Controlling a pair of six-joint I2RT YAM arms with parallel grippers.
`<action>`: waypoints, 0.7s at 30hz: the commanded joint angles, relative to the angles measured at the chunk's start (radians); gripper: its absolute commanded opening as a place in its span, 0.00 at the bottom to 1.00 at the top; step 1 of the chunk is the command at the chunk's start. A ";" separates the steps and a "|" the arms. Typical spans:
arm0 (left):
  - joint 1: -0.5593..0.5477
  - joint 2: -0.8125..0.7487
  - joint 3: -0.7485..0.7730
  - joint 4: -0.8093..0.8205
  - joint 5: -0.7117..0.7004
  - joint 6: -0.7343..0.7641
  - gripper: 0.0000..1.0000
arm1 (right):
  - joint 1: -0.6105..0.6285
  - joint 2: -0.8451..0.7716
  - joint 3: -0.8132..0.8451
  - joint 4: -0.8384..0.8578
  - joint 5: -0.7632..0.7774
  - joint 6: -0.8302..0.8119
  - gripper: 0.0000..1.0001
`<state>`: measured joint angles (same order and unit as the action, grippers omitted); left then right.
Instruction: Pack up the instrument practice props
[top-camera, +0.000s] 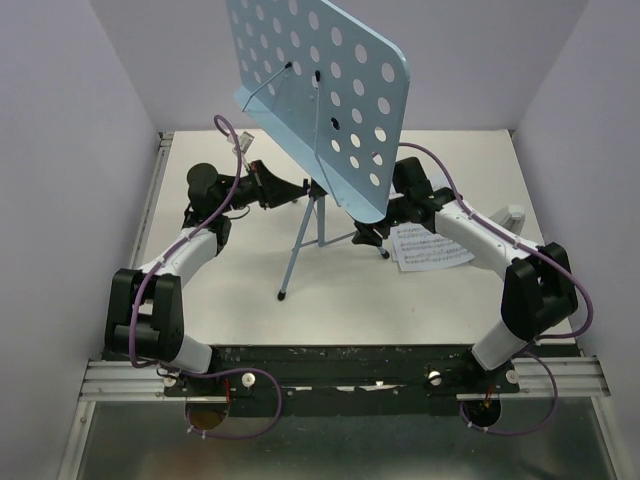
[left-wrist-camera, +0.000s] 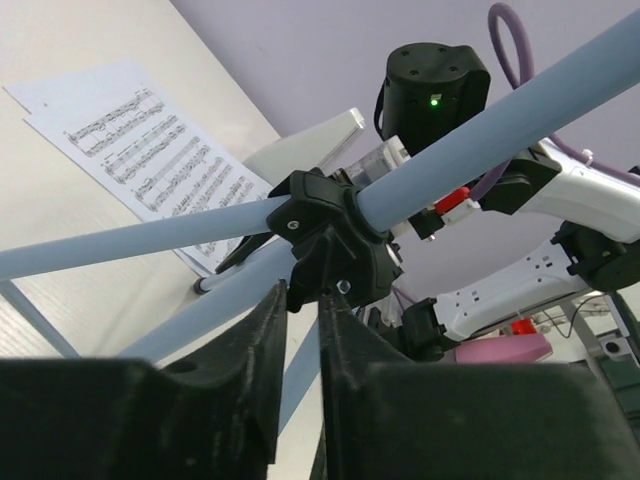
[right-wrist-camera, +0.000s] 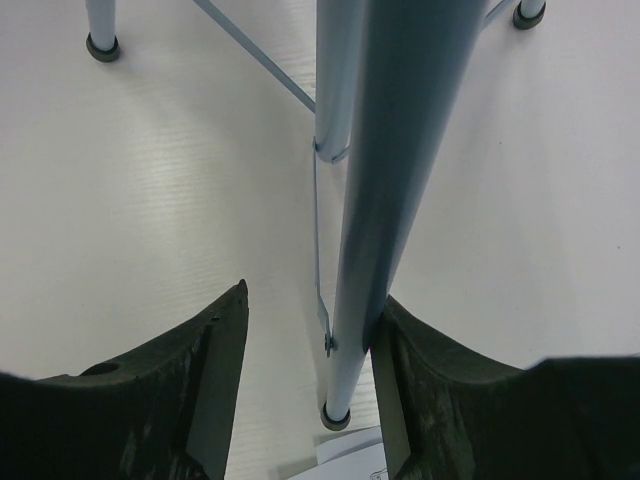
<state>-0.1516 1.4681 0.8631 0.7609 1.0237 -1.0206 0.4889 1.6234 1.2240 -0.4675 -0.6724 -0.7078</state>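
from above: light-blue music stand (top-camera: 330, 90) upright on its tripod at mid-table, perforated tray tilted toward the camera. sheet music (top-camera: 430, 245) flat on the white table (top-camera: 250, 310), just right of the tripod feet. left gripper (top-camera: 290, 185) up against the pole from the left, below the tray. right gripper (top-camera: 372, 232) low under the tray's right edge, near the pages.

from the left wrist: left gripper (left-wrist-camera: 303, 300) with only a thin slit between its fingers, tips right beneath the black hub (left-wrist-camera: 330, 225) where the blue tubes meet. impossible to tell whether clamped on the hub or merely touching it. sheet music (left-wrist-camera: 150, 160) on the table beyond.

from the right wrist: right gripper (right-wrist-camera: 312, 300) with fingers well apart, a blue tube (right-wrist-camera: 390, 150) of the stand running between them, close against one finger and clear of the other. rubber foot (right-wrist-camera: 100, 46) planted on the table.
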 joint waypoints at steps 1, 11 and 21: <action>0.007 -0.031 0.037 0.089 -0.020 -0.027 0.36 | -0.006 0.015 0.008 -0.043 -0.016 0.005 0.58; 0.017 -0.017 0.059 -0.021 -0.120 -0.016 0.49 | -0.006 0.024 0.019 -0.039 -0.015 0.001 0.58; 0.014 0.006 0.062 -0.133 -0.195 0.025 0.48 | -0.004 0.018 0.008 -0.036 -0.013 0.004 0.58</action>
<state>-0.1394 1.4643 0.9092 0.6907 0.8890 -1.0325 0.4889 1.6299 1.2240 -0.4694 -0.6724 -0.7078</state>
